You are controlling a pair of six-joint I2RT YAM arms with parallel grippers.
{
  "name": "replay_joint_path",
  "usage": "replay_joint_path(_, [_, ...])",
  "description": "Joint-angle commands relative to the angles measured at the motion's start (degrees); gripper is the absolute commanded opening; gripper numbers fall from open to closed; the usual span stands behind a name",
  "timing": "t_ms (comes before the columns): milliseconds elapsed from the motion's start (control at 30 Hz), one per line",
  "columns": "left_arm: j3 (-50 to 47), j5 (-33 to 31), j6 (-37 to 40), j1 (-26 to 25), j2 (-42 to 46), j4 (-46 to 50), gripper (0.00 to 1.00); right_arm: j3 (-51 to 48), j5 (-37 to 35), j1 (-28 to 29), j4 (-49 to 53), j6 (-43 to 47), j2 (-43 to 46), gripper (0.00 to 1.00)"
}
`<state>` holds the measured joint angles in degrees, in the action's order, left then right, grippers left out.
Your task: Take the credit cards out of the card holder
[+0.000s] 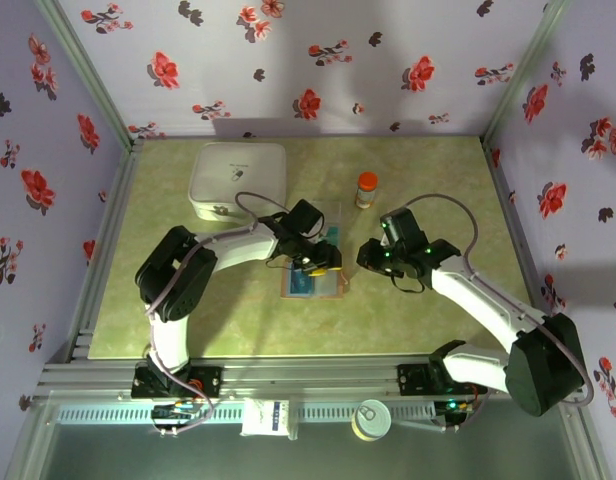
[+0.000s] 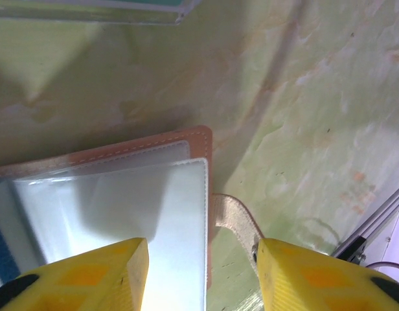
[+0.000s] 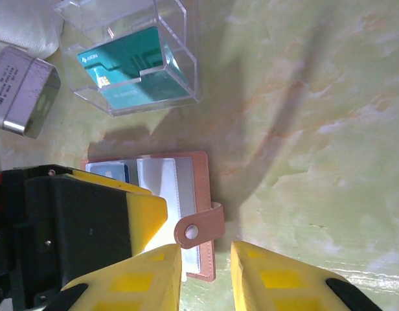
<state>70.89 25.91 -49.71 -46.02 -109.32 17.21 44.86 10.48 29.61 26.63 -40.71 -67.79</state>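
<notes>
At table centre, open card holder [image 3: 186, 175]: likely light, floppy. Credit card [image 3: 114, 171] in pocket at 9 o'clock: thin, stiff, slick; pinch exposed edge. Left gripper [image 2: 199, 259] released; right gripper [image 3: 205, 259] grip unclear.

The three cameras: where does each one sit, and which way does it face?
Top external: above and behind the arms, looking down on the table; both arms show, bases at bottom.
Left wrist: on the left arm, looking down at the card holder; left end effector at the bottom edge.
Right wrist: on the right arm, looking down at card holder and clear tray; right end effector at the bottom.
Shared: both wrist views show the card holder's strap.
</notes>
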Motion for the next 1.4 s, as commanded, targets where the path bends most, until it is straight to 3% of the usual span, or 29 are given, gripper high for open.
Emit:
replay_joint_path(0, [-0.1, -1.0, 2.7, 1.7, 5.0, 3.3, 0.48, -0.6, 3.1, -0.1, -3.4, -1.6, 0.1, 0.26])
replay_joint_path(267, [-6.2, -3.4, 4.8, 6.1, 12.8, 5.3, 0.42, 3.7, 4.7, 5.4, -7.5, -3.7, -7.8, 0.25])
replay_joint_path(500, [-12.6, -3.5, 5.8, 10.0, 14.6, 4.6, 0.25, 12.0, 5.1, 12.1, -7.9, -3.5, -19.1, 0.25])
replay_joint_path(700, [-15.8, -3.1, 6.6, 11.2, 13.5, 3.3, 0.14, 13.3, 7.1, 13.6, -12.2, -4.7, -25.6, 0.27])
replay_joint_path(1367, [-18.4, 0.2, 5.9, 11.7, 9.7, -0.9, 0.12, 10.0, 9.6, 13.7, -17.9, -6.3, -31.2, 0.31])
